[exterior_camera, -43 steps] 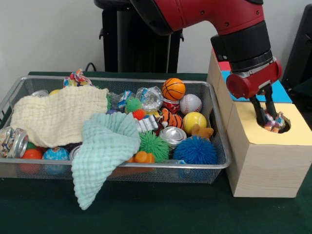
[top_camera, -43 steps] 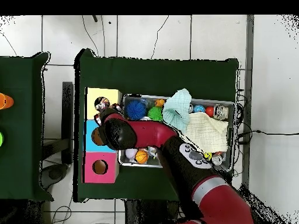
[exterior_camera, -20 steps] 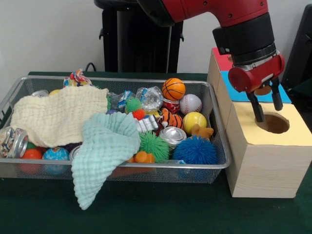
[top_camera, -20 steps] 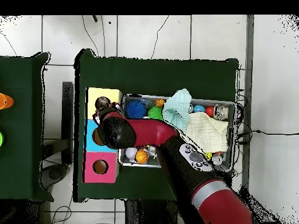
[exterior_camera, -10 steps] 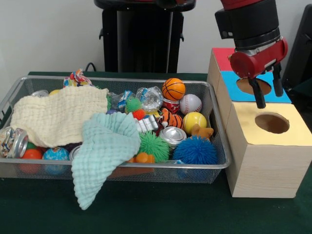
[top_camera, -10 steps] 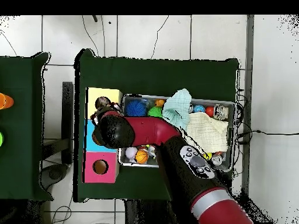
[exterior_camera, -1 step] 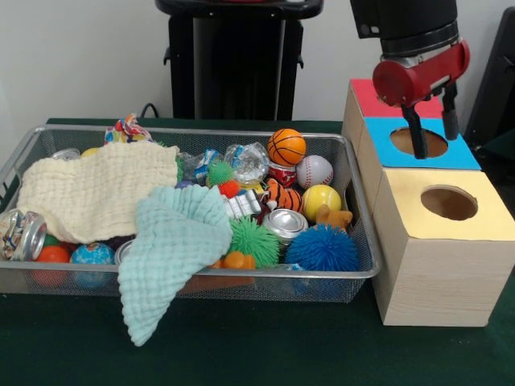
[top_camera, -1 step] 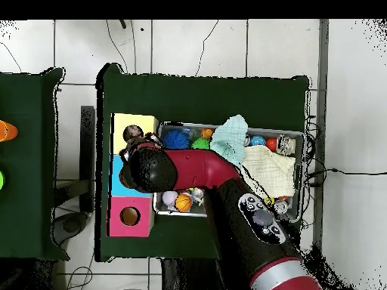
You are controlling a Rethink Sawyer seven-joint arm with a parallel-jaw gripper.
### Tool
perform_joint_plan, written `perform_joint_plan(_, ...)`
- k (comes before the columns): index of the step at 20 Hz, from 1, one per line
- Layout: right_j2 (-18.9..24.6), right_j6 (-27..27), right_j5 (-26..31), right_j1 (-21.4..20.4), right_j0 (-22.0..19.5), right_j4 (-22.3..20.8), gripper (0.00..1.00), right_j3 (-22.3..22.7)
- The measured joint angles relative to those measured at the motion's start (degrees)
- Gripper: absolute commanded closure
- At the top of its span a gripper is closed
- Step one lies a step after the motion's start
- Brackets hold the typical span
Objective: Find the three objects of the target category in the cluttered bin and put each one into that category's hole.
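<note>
The yellow-topped wooden box hole [exterior_camera, -1 step: 449, 203] at the frame's right sits vacant beneath me. My gripper [exterior_camera, -1 step: 430, 131] hangs above it at upper right, jaws parted and empty, clear for another search. Candidates lie left in the wire mesh bin [exterior_camera, -1 step: 360, 241], some perhaps under the mint-green cloth [exterior_camera, -1 step: 175, 245].

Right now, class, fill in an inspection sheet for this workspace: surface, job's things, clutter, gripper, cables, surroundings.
Surface: green table, bare in front.
Job's things: wire bin full; box beside it with yellow hole, blue hole, and a red section behind.
Clutter: cream cloth, mint cloth hanging over the bin's rim, balls, cans, crumpled wrappers.
Gripper: gripper open, empty, above the yellow hole.
Cables: several on the floor in the overhead view.
Surroundings: white wall, tiled floor, second green table.
</note>
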Motion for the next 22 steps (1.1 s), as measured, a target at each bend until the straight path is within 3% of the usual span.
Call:
perform_joint_plan(7, -1.69, 0.00, 6.70, -2.13, -2.09, -2.42, 0.00, -0.01)
perform_joint_plan(22, -1.55, -0.34, 17.00, -3.85, -18.24, -14.77, 0.00, -0.77)
